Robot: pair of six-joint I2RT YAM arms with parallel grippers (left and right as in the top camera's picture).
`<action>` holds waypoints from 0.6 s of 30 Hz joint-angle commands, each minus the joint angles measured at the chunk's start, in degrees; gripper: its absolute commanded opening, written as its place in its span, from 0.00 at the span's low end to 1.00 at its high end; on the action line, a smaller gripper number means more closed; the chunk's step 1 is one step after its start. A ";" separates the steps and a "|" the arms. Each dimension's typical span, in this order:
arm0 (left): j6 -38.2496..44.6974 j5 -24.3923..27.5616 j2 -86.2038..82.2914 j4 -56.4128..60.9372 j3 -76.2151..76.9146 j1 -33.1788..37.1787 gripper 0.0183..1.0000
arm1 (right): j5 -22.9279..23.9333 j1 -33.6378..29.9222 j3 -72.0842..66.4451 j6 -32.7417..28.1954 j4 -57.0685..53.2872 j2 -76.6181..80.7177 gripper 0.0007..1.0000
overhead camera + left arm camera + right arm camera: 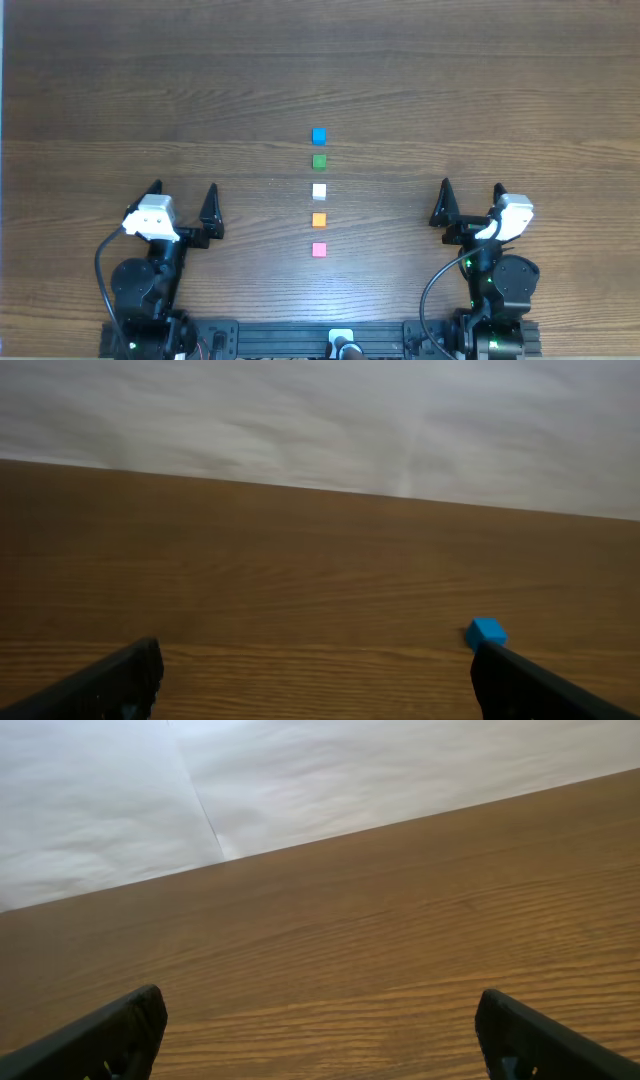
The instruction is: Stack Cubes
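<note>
Five small cubes lie in a straight column at the table's middle: blue (319,136) farthest out, then green (319,162), white (319,191), orange (319,219) and pink (319,249) nearest the bases. None touches another. My left gripper (182,192) stands open to the left of the column, level with the white cube, holding nothing. My right gripper (471,190) stands open at the same level on the right, also holding nothing. In the left wrist view the blue cube (485,633) shows just beyond one black fingertip (520,680), with the left gripper (315,685) wide apart.
The wooden table (320,70) stretches bare beyond the cubes and to both sides. The arm bases and a black rail (320,340) run along the near edge. A pale wall (300,780) stands behind the table's far edge.
</note>
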 commanded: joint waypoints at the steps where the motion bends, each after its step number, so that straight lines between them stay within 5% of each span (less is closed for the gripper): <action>1: 1.05 -2.08 -0.35 -0.04 -0.48 0.42 1.00 | -0.68 0.11 -0.61 -0.04 0.37 -0.55 0.99; 6: -0.26 -1.25 -0.35 -0.04 -0.48 0.35 1.00 | -0.68 0.11 -0.61 -0.04 0.37 -0.55 0.99; 11: -14.40 2.73 -0.22 0.15 -0.28 0.35 0.99 | -0.68 0.11 -0.61 -0.04 0.37 -0.55 0.99; 18: -18.43 14.05 7.06 -8.35 10.19 -1.77 1.00 | -0.68 0.11 -0.61 -0.04 0.37 -0.55 0.99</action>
